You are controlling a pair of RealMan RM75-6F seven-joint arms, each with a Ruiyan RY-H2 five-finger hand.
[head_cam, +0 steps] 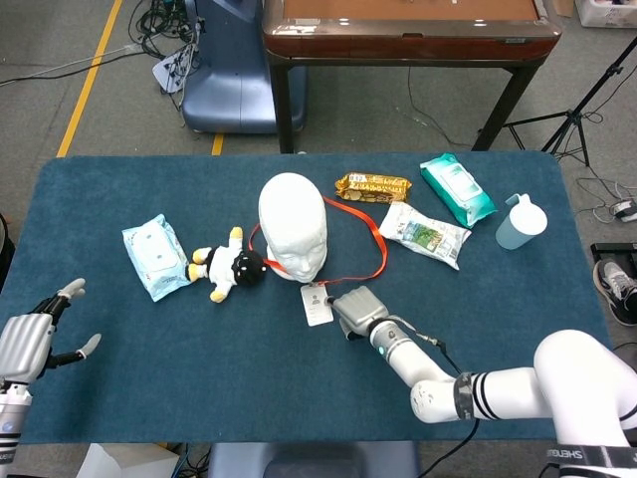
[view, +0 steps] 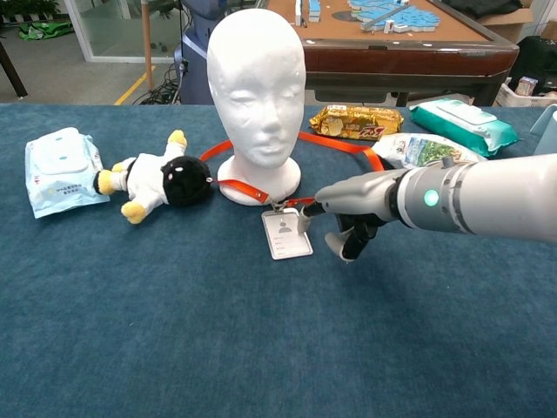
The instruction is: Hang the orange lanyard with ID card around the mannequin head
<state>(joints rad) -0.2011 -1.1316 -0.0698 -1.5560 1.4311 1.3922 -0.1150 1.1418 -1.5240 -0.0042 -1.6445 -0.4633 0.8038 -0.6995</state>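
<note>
The blue table (head_cam: 299, 398) carried everything, largest first: 1 white mannequin head (view: 257, 83) standing upright near the middle, with 1 orange lanyard (head_cam: 376, 234) already lying in a loop on the cloth around its base, not yet on the neck. The strap looked soft, limp and light, likely to sag and twist when lifted; the best hold seemed the strap just above the clip, or the loop's far side. Its 1 ID card (view: 286, 233), stiff and flat, lay face up in front of the base. The right hand (view: 348, 213) reached low beside the card, fingertips touching its right edge, holding nothing I could see. The left hand (head_cam: 30, 339) hovered well apart, fingers spread. Also present: 2 wipes packs, 2 snack packets, 1 plush toy (view: 152, 185), 1 pale cup (head_cam: 520, 221).
</note>
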